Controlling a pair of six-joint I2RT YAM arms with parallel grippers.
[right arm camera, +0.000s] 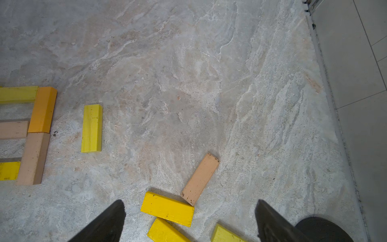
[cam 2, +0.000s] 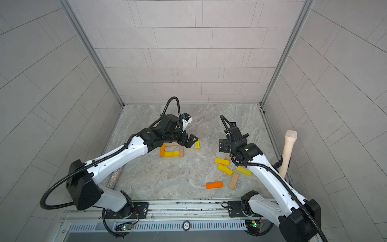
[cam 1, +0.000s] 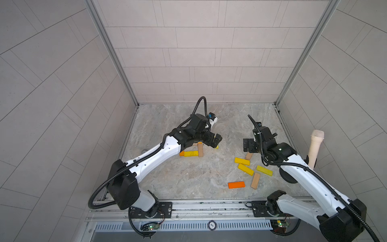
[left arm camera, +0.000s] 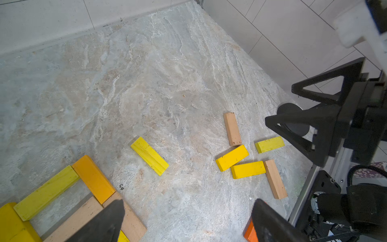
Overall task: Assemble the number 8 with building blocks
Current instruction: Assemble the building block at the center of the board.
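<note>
The number 8 (cam 2: 171, 154) lies left of centre. Its lower square of orange, yellow and tan bars shows in both top views. My left arm covers its upper square there. That square, yellow (left arm camera: 46, 192), orange (left arm camera: 93, 179) and tan (left arm camera: 77, 220), shows in the left wrist view. My left gripper (cam 1: 213, 142) hangs open at the figure's right side, nothing between its fingers. One yellow block (left arm camera: 149, 156) lies just right of the figure. Several loose building blocks (cam 1: 245, 169) lie at the right. Above them my right gripper (right arm camera: 189, 222) stands open and empty.
A cream microphone-shaped cylinder (cam 1: 315, 146) leans at the right wall. A glittery silver cylinder (cam 2: 114, 178) lies along the left edge under my left arm. An orange block (cam 1: 236, 184) and a tan one (cam 1: 255, 181) lie nearest the front rail. Tiled walls enclose three sides.
</note>
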